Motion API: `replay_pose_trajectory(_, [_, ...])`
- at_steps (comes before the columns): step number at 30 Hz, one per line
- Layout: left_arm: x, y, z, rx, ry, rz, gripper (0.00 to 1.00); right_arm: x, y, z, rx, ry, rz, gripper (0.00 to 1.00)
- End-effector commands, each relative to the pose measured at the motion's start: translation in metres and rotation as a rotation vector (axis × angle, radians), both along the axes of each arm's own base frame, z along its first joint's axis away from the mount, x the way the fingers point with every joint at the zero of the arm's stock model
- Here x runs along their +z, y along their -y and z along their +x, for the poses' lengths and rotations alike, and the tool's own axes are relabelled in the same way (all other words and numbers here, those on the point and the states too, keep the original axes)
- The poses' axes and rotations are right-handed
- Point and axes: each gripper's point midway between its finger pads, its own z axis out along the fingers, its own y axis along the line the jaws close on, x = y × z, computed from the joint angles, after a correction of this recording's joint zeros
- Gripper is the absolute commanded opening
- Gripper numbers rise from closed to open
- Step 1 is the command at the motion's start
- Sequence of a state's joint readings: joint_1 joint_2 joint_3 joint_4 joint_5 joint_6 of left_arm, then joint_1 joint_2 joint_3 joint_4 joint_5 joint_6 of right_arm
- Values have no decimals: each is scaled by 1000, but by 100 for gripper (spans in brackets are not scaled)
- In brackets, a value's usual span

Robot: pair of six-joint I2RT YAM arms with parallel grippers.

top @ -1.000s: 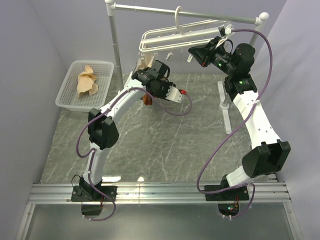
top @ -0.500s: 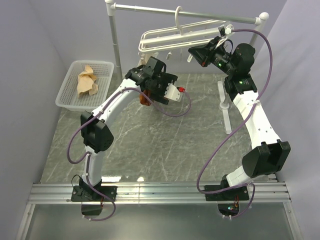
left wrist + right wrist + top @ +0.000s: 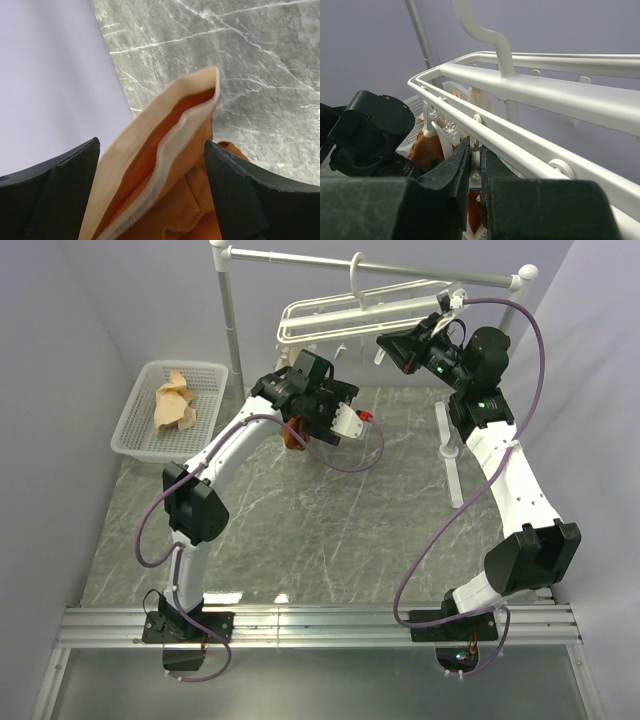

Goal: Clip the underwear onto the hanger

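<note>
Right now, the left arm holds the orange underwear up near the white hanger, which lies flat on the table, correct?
Not quite. The hanger is not flat on the table; it hangs by its hook from the grey rail, as the top external view shows. The left fingers do hold the orange underwear up near it.

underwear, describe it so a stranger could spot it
Find the white hanger on the grey rail. Below its left end, at the left gripper, is the underwear: rust-orange with a pale beige waistband, unlike the tan cloth in the basket.
</note>
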State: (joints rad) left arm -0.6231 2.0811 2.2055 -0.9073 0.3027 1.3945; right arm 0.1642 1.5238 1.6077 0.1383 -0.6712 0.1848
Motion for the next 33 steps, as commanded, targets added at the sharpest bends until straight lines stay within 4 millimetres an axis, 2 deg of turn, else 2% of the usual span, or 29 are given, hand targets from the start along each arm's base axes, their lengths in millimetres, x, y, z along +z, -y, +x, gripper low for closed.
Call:
replay_pose_trajectory(1, [24,13,1,-45,51,-62,91,9,-4,-15,29,31,-2,0])
replay_pose_trajectory(6, [25,15,3,-50,63,-58,92,9,-5,-15,34,28,1,0])
replay_pose_trajectory(10, [5,12,6,-42,27,-8,91,9,-5,-15,32,28,-2,0])
replay_pose_trajectory(16, [-26,-6,13,3,-10,101,88,8,-5,-14,33,27,1,0])
replay_pose_trajectory(22, [-34,-11,17,25,-27,116,78,7,-5,-13,35,26,3,0])
replay_pose_trajectory(23, [-33,-11,17,25,-24,114,68,7,-6,-14,36,26,3,0])
replay_pose_trajectory(26, [-29,-10,19,31,-15,99,48,8,-5,-14,34,30,1,0])
replay_pose_trajectory(28, [-26,-9,19,31,-11,94,42,7,-6,-14,38,26,3,0])
replay_pose_trajectory(33, [-16,-12,16,30,-11,74,14,8,-7,-13,41,29,3,0])
